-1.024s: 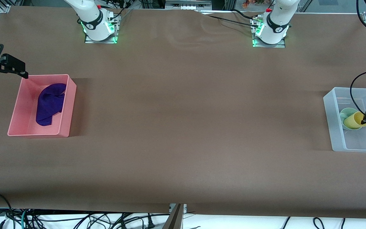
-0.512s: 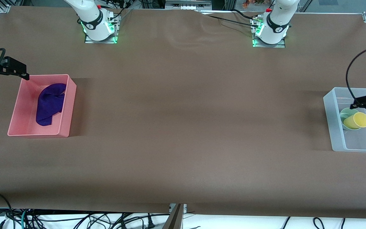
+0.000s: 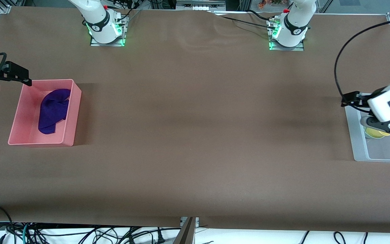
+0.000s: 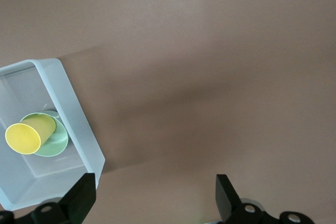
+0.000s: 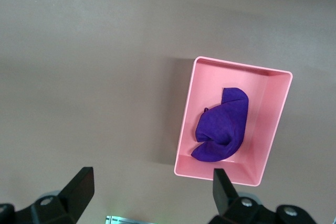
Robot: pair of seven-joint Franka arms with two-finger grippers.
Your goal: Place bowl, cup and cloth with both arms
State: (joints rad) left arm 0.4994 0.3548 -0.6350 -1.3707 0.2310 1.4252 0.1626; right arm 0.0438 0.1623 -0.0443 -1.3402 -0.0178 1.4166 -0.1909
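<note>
Cup (image 4: 29, 134) lies tipped in the bowl (image 4: 54, 139) inside a clear bin (image 4: 79, 124); cloth (image 3: 53, 109) lies in a pink bin (image 3: 72, 115). Left pincer (image 4: 155, 195) and right pincer (image 5: 152, 186) hang spread, empty, over the surface (image 3: 195, 135).

arms: white shells, green base lights | tools: black (looping black cables)

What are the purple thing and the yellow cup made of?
The cloth looks like soft, fuzzy fabric: it lies rumpled in folds in the pink bin. The cup seems smooth, matte plastic: one even yellow with a thin rim. It lies tipped in the bowl.
</note>
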